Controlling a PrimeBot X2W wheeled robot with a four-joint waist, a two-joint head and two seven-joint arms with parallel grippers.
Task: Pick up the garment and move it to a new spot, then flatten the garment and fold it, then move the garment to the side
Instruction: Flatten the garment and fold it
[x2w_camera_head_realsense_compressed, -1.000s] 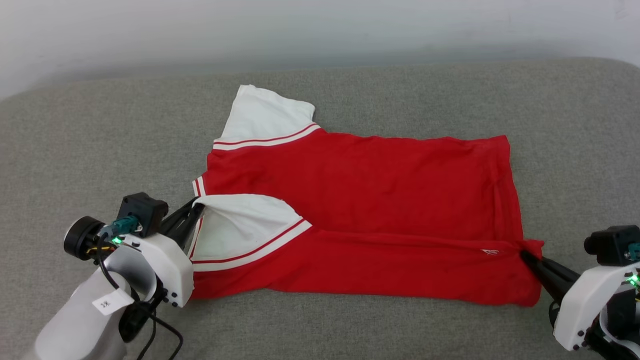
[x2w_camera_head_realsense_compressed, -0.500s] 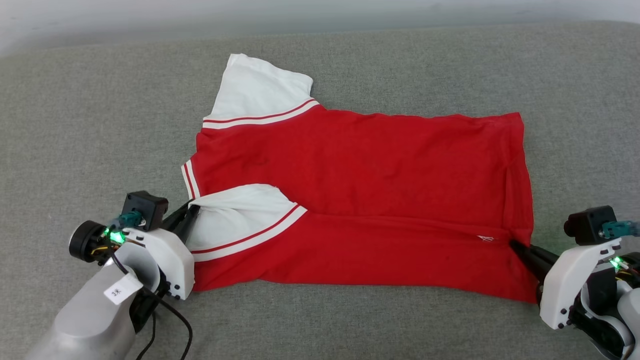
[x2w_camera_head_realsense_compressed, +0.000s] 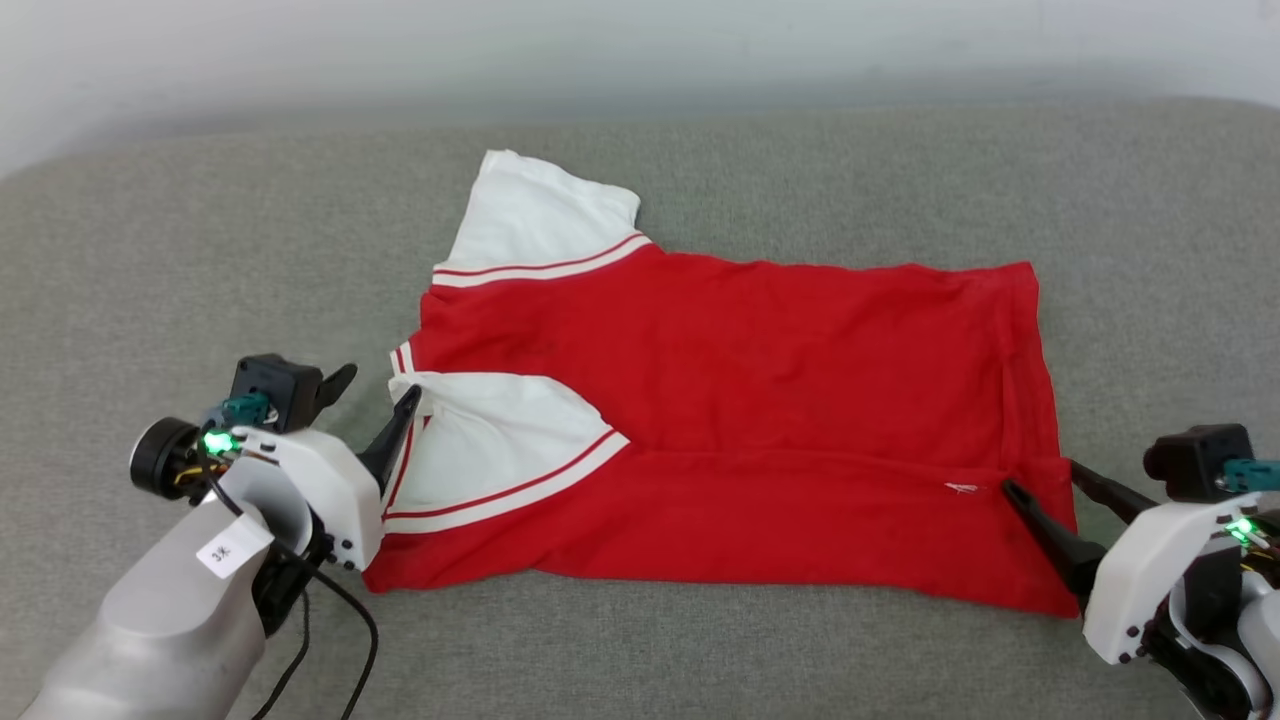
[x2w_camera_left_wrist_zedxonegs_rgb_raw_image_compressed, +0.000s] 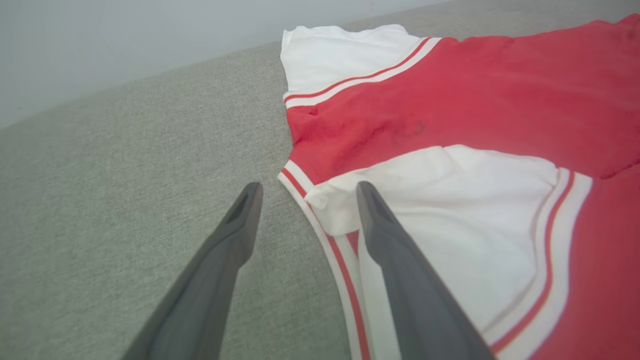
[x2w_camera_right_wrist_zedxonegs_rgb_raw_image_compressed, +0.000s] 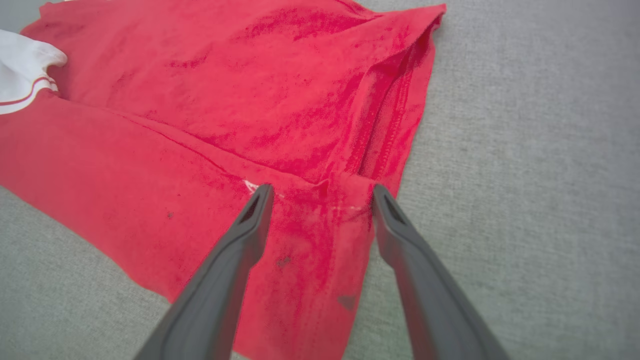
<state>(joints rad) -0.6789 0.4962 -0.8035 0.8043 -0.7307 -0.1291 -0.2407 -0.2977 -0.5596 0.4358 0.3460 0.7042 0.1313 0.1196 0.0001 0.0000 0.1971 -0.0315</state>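
The garment (x2w_camera_head_realsense_compressed: 750, 370) lies flat on the grey cushion, red with its near long edge folded over toward the middle. One white sleeve (x2w_camera_head_realsense_compressed: 500, 440) lies on top of the fold; the other (x2w_camera_head_realsense_compressed: 540, 215) sticks out at the back. The lettering is hidden. My left gripper (x2w_camera_head_realsense_compressed: 382, 381) is open at the collar end, one finger over the folded sleeve's corner (x2w_camera_left_wrist_zedxonegs_rgb_raw_image_compressed: 325, 200) and the other over bare cushion. My right gripper (x2w_camera_head_realsense_compressed: 1042, 477) is open at the hem end, its fingers straddling the folded hem corner (x2w_camera_right_wrist_zedxonegs_rgb_raw_image_compressed: 325, 200). Neither gripper holds the garment (x2w_camera_left_wrist_zedxonegs_rgb_raw_image_compressed: 475, 90) (x2w_camera_right_wrist_zedxonegs_rgb_raw_image_compressed: 225, 75).
The grey fabric cushion (x2w_camera_head_realsense_compressed: 700, 650) spreads wide on all sides of the shirt. A pale wall (x2w_camera_head_realsense_compressed: 600, 50) rises behind its back edge. A black cable (x2w_camera_head_realsense_compressed: 350, 640) loops off my left forearm near the front.
Both grippers have opened and let go of the fabric: the left off the folded sleeve corner, the right off the hem corner. The head camera also shifted.
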